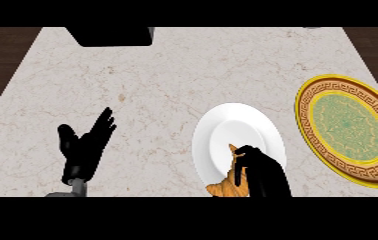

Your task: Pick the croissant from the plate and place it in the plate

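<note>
A view straight down on a pale marble counter (170, 74) holding two plates, one croissant and two black robot hands, placed here relative to the white plate (244, 124). Nearest the viewer, at the white plate's lower rim, the right hand (262, 171) comes in from the bottom edge with its fingers curled down over the croissant (225, 186). The croissant is golden brown and only partly visible: a pointed tip pokes up beside the fingers and a wider piece shows at the hand's left, lying across the plate's lower edge. The fingers wrap its top; whether it is lifted off the plate cannot be told. Well to the left of the white plate, at about the same depth, the left hand (87, 144) rests open with straight fingers pointing up, holding nothing. The white plate itself is plain and bare apart from the croissant end. To its right and slightly farther away lies the second plate, a gold-rimmed plate (310, 119) with a patterned green centre, partly cut off by the right edge. Farthest away, up and left of the white plate, one dark block (111, 35) sits at the counter's back edge
</note>
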